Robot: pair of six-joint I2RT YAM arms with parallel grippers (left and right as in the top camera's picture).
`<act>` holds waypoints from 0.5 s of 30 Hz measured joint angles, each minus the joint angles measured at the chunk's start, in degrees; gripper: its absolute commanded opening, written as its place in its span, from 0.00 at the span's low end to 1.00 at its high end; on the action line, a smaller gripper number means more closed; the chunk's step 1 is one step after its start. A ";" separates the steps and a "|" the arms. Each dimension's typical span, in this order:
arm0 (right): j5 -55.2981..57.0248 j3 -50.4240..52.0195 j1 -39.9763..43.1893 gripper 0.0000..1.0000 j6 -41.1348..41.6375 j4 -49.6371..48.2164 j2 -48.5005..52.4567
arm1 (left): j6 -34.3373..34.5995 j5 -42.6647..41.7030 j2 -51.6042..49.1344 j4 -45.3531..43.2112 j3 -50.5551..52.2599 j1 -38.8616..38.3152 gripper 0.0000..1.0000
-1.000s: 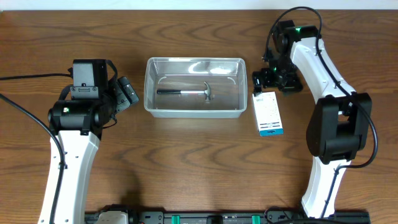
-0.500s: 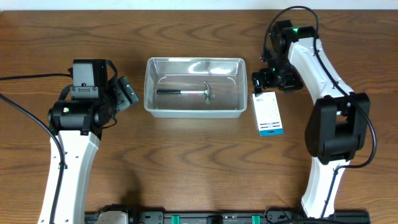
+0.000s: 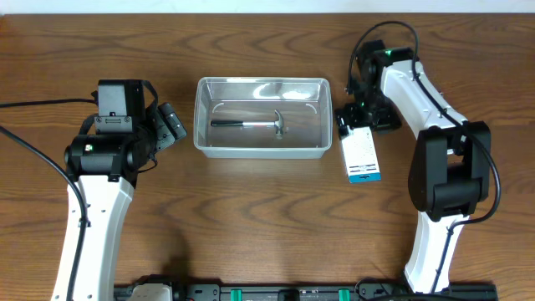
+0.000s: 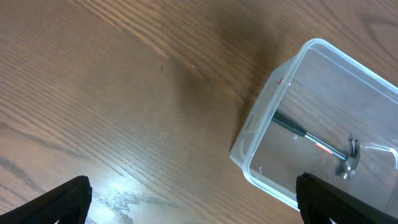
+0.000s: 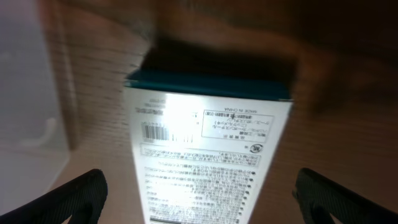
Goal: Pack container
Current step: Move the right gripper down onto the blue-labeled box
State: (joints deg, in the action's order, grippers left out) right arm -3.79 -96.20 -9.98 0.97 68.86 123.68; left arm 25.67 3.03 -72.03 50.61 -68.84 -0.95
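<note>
The clear plastic container point(image 3: 261, 149) sits at the table's middle back with a small hammer point(image 3: 251, 124) lying inside; both show in the left wrist view, container point(image 4: 261, 124) and hammer point(image 4: 323, 147). A blue-and-white box point(image 3: 361, 155) lies flat on the table right of the container. My right gripper point(image 3: 358, 119) hangs open over the box's far end; in the right wrist view the box point(image 5: 208, 155) lies between the spread fingers point(image 5: 202, 202), not gripped. My left gripper point(image 3: 171, 125) is open and empty left of the container, its fingers point(image 4: 193, 199) wide apart.
Bare wooden table surrounds the container. A black cable point(image 3: 33, 104) runs along the far left. The arm bases stand at the front edge.
My right gripper has lowered a little, coming over the far end of the box. The left arm, container and hammer have not moved.
</note>
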 measured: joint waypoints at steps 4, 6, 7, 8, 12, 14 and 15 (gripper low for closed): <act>-0.02 3.91 0.02 0.99 0.00 -2.29 0.00 | 0.00 0.00 0.00 0.00 0.00 0.00 0.98; -0.02 5.09 0.02 0.99 0.00 -2.97 0.00 | 0.00 0.00 0.00 0.00 0.00 0.00 0.99; -0.02 5.77 0.02 0.99 -0.02 -3.43 0.00 | 0.00 0.00 0.00 0.00 0.00 0.00 0.98; -0.02 6.19 0.02 0.99 -0.02 -3.74 0.00 | -0.02 0.00 0.00 0.00 0.00 0.00 0.98; 0.26 7.72 0.02 0.99 0.00 -4.61 -0.09 | 0.00 -0.02 0.00 0.00 0.00 0.00 0.98; 0.42 8.00 0.02 0.99 0.00 -4.92 -0.26 | 0.00 0.00 0.00 0.00 0.00 0.00 0.98; 0.44 8.11 0.02 0.99 0.00 -5.03 -0.35 | 0.00 -0.02 0.00 0.02 0.00 0.00 0.98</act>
State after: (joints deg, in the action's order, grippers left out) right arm -3.36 -88.09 -9.96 0.97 63.83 123.33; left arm 25.67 3.01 -72.03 50.63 -68.84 -0.95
